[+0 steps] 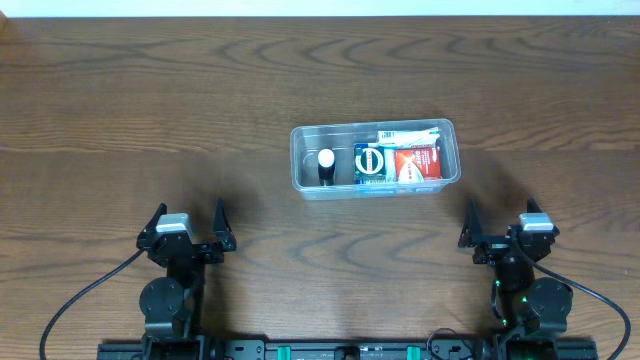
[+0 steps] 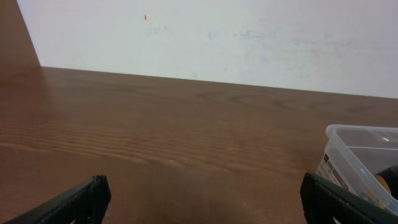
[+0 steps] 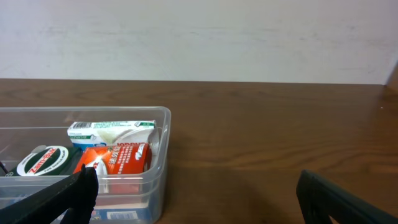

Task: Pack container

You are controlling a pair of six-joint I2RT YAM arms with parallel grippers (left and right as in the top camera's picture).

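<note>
The clear plastic container (image 1: 300, 165) lies in the middle of the table. It holds a small black item with a white top (image 1: 326, 165), a blue box with a round white label (image 1: 372, 163), a red box (image 1: 414, 163) and a white-green box (image 1: 402, 134). My left gripper (image 1: 188, 222) is open and empty near the front edge, left of the container. My right gripper (image 1: 504, 222) is open and empty, front right of it. The container's corner shows in the left wrist view (image 2: 348, 140). In the right wrist view the container's wall (image 3: 158, 174) shows, with the red box (image 3: 121, 158) inside.
A pale wall (image 2: 217, 37) runs behind the far edge of the wooden table (image 1: 150, 100). Black cables (image 1: 80, 300) trail from both grippers at the front.
</note>
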